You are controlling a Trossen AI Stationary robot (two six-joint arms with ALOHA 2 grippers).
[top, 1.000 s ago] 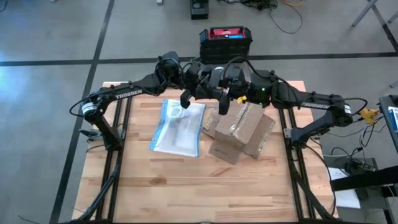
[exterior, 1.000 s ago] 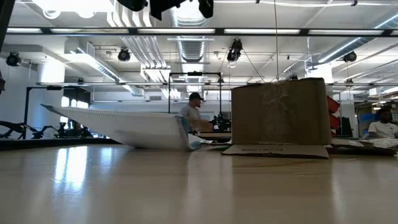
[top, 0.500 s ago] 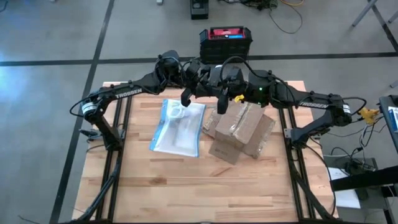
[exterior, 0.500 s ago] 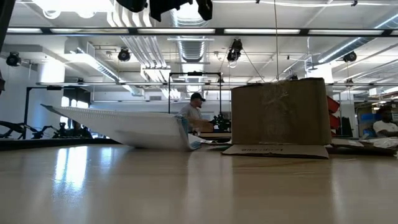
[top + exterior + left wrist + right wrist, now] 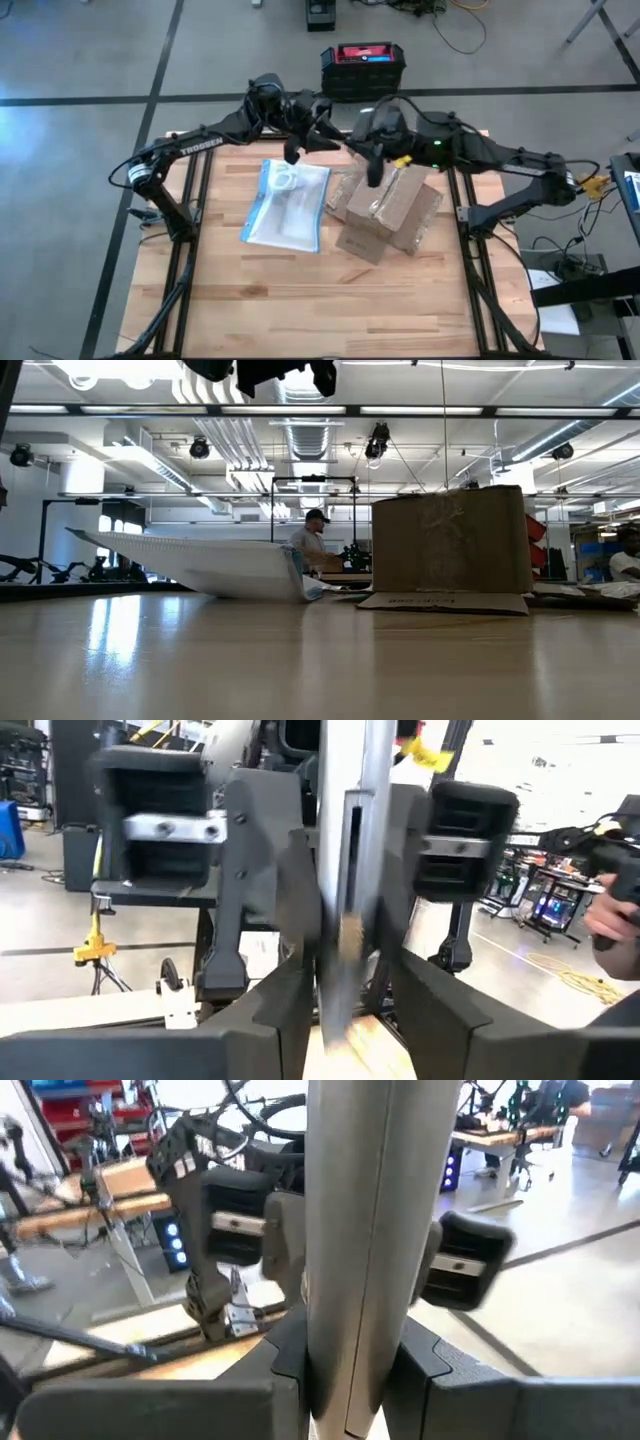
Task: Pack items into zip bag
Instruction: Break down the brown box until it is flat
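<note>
A slim grey stick (image 5: 380, 1200) stands upright high above the table's far edge, with my right gripper (image 5: 350, 1355) shut on it. My left gripper (image 5: 350, 995) faces it, open, its fingers on either side of the stick (image 5: 340, 870). In the high view the two grippers (image 5: 335, 140) (image 5: 360, 148) meet above the far edge. The zip bag (image 5: 285, 205) lies flat on the table below. A whitish ring-like item (image 5: 286, 180) rests on the bag's far end. My right gripper pinches the grey stick's shaft (image 5: 350, 1330) between its two fingers. The fingers come level from the table's right side and lie across the stick. The stick stands upright, lifted clear of the table. Whether my left gripper's fingers touch the stick I cannot tell.
A brown cardboard box (image 5: 385, 210) with open flaps stands right of the bag, under the right arm. In the low view it rises beside the bag (image 5: 200, 565). A black and red case (image 5: 362, 62) sits on the floor beyond the far edge. Bare wood lies toward the near edge.
The two arms, close together a second ago, have drawn slightly apart. My right gripper has gone toward the table's right edge and my left arm has swung toward the far edge. Bag, item and box have stayed where they were.
</note>
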